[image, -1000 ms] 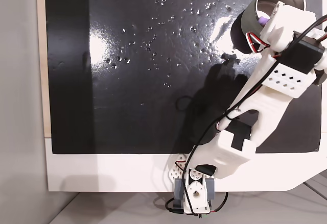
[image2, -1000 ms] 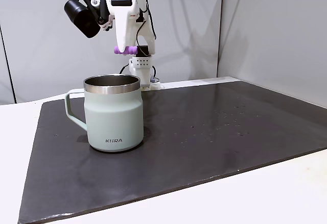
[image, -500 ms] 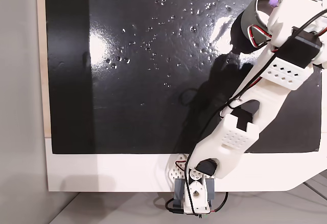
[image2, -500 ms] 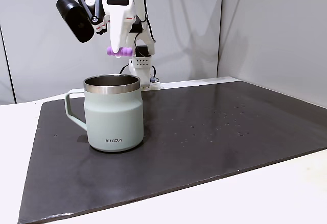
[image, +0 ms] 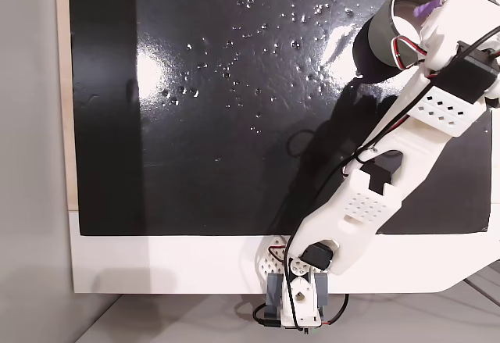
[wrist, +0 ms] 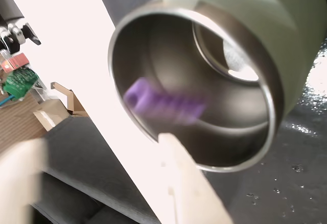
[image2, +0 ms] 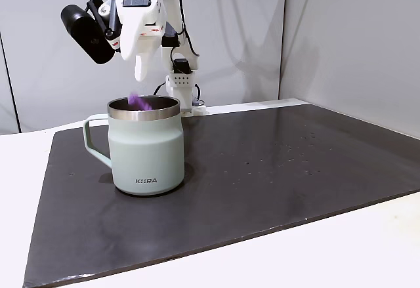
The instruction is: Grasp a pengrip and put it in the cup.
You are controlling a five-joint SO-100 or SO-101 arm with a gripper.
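1. My fingers (image2: 139, 71) hang above the cup (image2: 146, 151), spread apart and gripping nothing; in the wrist view two pale fingertips (wrist: 191, 183) frame the cup's (wrist: 265, 45) steel mouth from the near edge.
2. The pengrip (wrist: 166, 103), a blurred purple ribbed cylinder, is in mid-air just inside the cup's rim; in a fixed view from the side it shows as a purple smear (image2: 136, 101) at the rim, towards the left; in a fixed view from above it sits (image: 427, 7) within the cup's (image: 375, 42) opening.
3. The cup stands upright on a dark mat (image2: 275, 170) at its left side, handle (image2: 92, 140) pointing left; the mat lies on a white bench (image2: 367, 248).
4. A black camera (image2: 85, 32) rides on my wrist, left of the fingers.
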